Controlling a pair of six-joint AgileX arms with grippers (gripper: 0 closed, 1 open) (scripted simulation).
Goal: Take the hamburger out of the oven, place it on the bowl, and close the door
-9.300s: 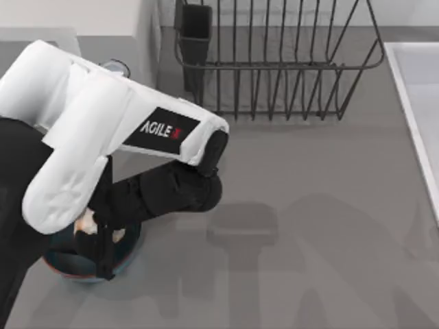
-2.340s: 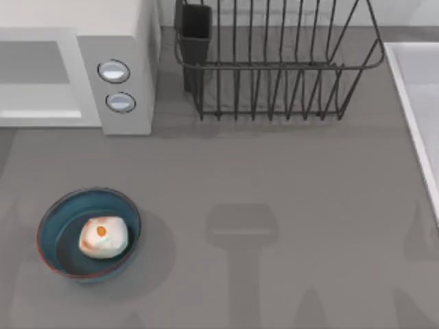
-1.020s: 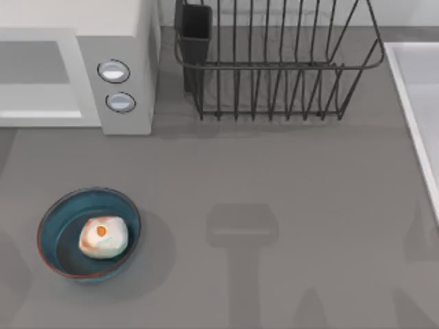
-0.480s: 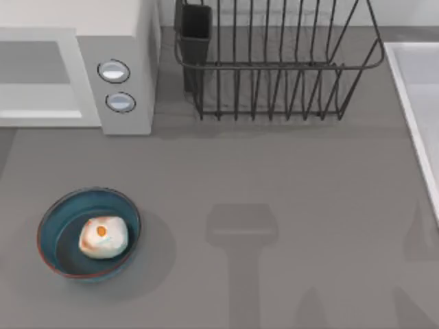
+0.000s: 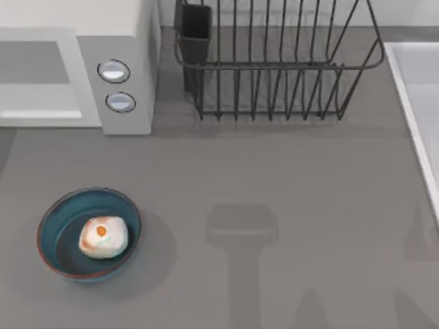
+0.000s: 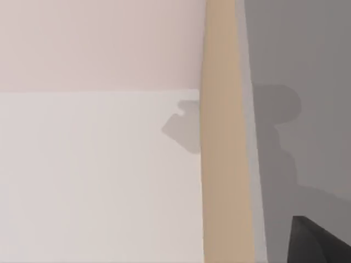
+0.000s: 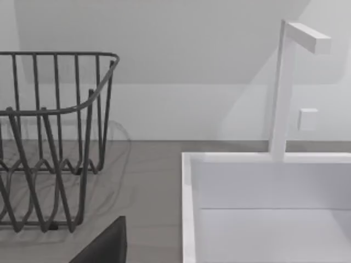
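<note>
One hamburger (image 5: 103, 236) lies in the one bowl (image 5: 51, 223), near the table's (image 5: 288, 171) left front. The oven (image 5: 127, 68) stands at the back left with two round knobs (image 5: 114, 70) on its front panel; its door (image 5: 38, 72) stands open. One black wire rack (image 5: 274, 68) stands just right of the oven, and one white sink (image 7: 263, 186) with one faucet (image 7: 285, 82) sits at the right edge. Whether either claw is clenched or released I cannot tell — dark tips alone edge into the wrist views.
</note>
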